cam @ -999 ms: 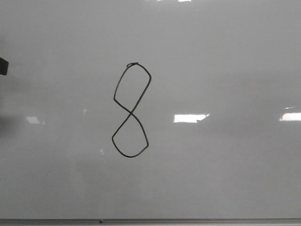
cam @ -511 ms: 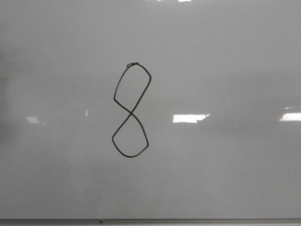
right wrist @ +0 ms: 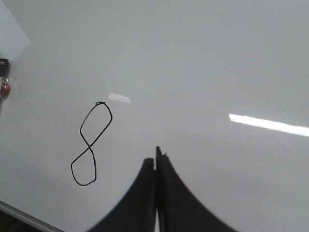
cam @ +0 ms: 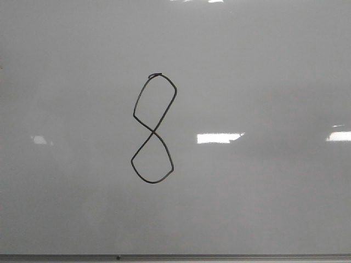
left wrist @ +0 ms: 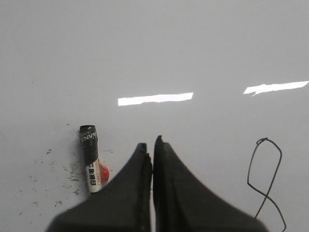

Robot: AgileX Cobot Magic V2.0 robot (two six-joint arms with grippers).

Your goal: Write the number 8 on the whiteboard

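A glossy pale grey board [cam: 263, 71] fills the front view, its thin grey frame edge running along the bottom. The 8 [cam: 153, 129] stands near the middle of the board, a thin black line with two loops crossing at the waist and a small tick at its top. Bright glare patches lie on the board to either side of the 8. Neither arm shows here.

In the left wrist view the left gripper [left wrist: 152, 142] hangs over the board with its jaws together and nothing between them. A marker [left wrist: 91, 158] lies flat on the board beside the fingers, on the side away from the 8 [left wrist: 265, 182], with black specks around it. Only part of the 8 shows, cut off at the picture's edge.

In the right wrist view the right gripper [right wrist: 156, 159] also has its jaws together and empty. The whole 8 [right wrist: 91, 143] lies well to the left of the fingertips, near the frame edge. The marker [right wrist: 4, 79] is barely visible, well beyond the 8.
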